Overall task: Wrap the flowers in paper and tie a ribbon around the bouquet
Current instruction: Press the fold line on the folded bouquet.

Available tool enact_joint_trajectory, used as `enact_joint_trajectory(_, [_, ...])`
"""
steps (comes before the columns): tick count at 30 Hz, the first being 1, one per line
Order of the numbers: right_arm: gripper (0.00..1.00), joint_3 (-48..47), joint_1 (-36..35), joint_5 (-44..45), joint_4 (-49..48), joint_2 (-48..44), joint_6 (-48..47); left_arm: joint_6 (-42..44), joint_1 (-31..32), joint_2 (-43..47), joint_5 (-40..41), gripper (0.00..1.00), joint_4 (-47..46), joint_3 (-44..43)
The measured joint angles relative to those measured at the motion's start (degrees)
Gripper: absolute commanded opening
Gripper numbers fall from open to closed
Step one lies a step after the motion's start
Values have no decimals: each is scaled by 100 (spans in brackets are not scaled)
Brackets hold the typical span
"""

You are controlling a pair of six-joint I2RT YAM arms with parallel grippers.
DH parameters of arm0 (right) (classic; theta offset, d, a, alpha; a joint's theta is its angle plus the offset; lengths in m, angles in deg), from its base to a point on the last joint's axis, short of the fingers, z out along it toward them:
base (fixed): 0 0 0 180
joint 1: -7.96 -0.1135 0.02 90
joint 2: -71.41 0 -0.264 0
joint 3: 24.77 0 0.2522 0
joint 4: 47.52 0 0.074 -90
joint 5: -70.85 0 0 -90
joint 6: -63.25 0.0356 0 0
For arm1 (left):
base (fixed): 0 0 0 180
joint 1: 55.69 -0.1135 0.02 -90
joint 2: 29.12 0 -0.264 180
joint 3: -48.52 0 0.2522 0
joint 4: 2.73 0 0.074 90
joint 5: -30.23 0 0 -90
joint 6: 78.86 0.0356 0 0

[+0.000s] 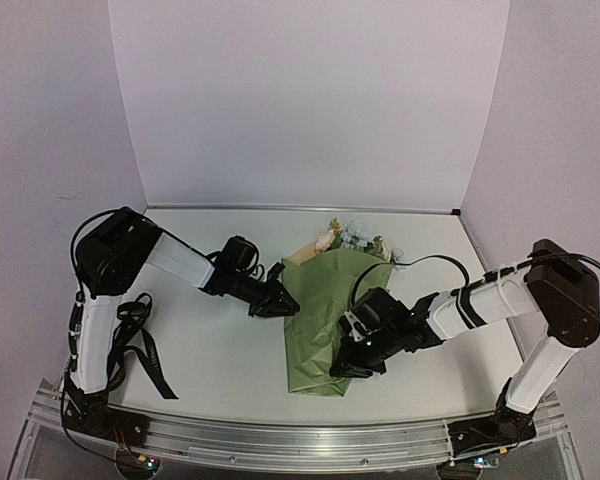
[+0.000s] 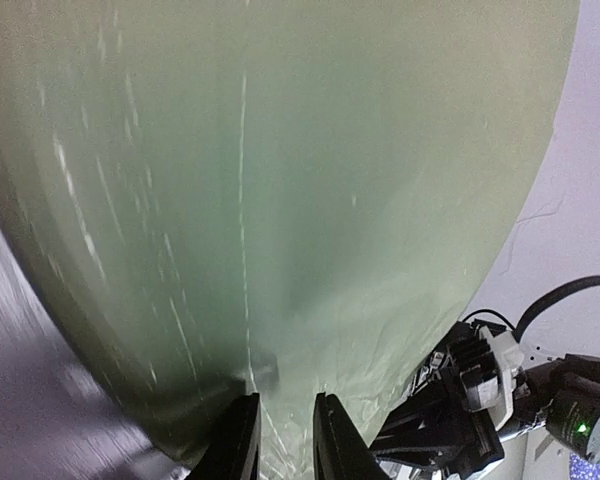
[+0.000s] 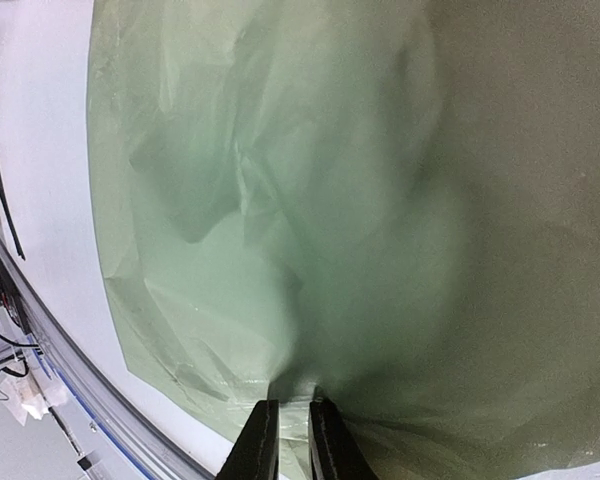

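Our right hand [image 1: 348,370] pinches the thin olive-green paper sheet [image 1: 318,335]; we should roll it snugly, sparing the pale cream-and-blue flowers [image 1: 358,236].

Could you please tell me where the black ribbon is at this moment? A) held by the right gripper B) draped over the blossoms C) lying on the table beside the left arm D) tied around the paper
C: the ribbon lies loose on the table next to the left arm, well apart from the paper around the flowers.
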Motion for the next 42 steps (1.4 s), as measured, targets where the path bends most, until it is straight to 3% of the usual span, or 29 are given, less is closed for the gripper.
enact_joint_trajectory(8, [12,78,0,-3,-115,-33,0,478,-506,-746,-92,21,815,-1465])
enact_joint_trajectory(19, [13,192,4,15,-217,-107,-2,477,-979,-1564,-194,20,970,-2792])
enact_joint_trajectory(28, [14,190,6,20,-124,-155,-7,370,-1057,-1645,50,25,923,-3013])
enact_joint_trajectory(34, [15,45,27,39,605,-310,-35,468,-1115,-1635,469,31,1057,-3237])
enact_joint_trajectory(42, [29,-198,80,73,1601,-839,-175,719,-1138,-823,921,36,1338,-2902])
